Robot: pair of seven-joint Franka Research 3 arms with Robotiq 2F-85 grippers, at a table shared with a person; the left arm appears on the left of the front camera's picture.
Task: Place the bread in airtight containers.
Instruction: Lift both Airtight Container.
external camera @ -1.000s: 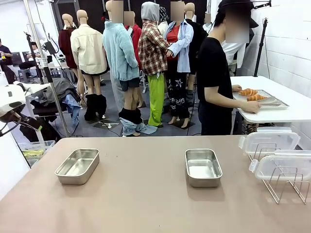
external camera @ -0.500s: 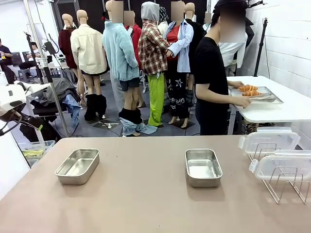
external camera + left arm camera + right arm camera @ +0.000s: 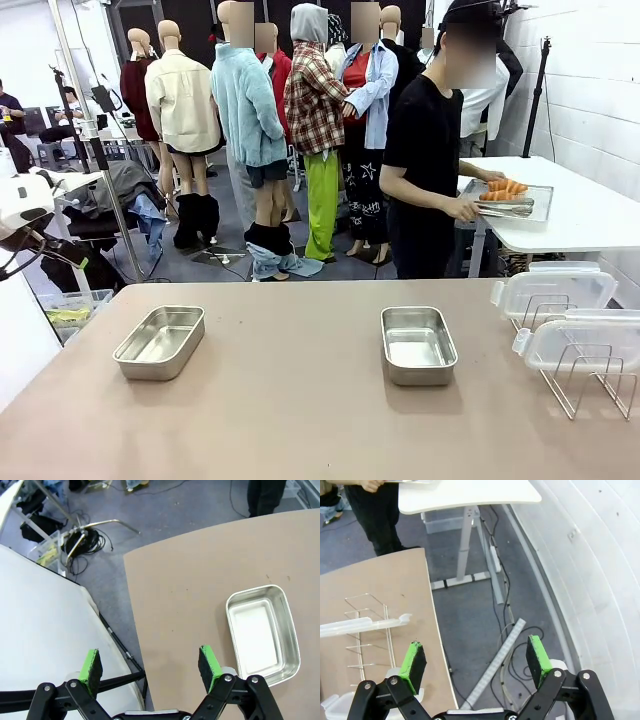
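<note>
Left tool points down from above the left edge of the tan counter, green pads spread wide with nothing between them; one pad hangs over the counter, the other over the white surface beside it. In the left wrist view an empty steel tin sits just beside the pad on the counter side, not touching it. Right tool also points down, pads spread wide and empty, hanging past the counter's right edge over grey floor with cables and a power strip; the wire rack and a clear lid edge lie off to one side of it. In the front view two steel tins sit on the counter, well apart and both empty: left tin angled, right tin near the middle. Two clear lids rest on top of the wire rack at the counter's right edge, overlapping. The croissant rolls are not on the counter: they lie side by side on a flat steel tray at the white side counter behind. The person in a black T-shirt stands side-on at that side counter, arm bent forward, hand on the tray's near edge, the tray's far part over the side counter. Metal tongs lie on the tray just beside the rolls.
</note>
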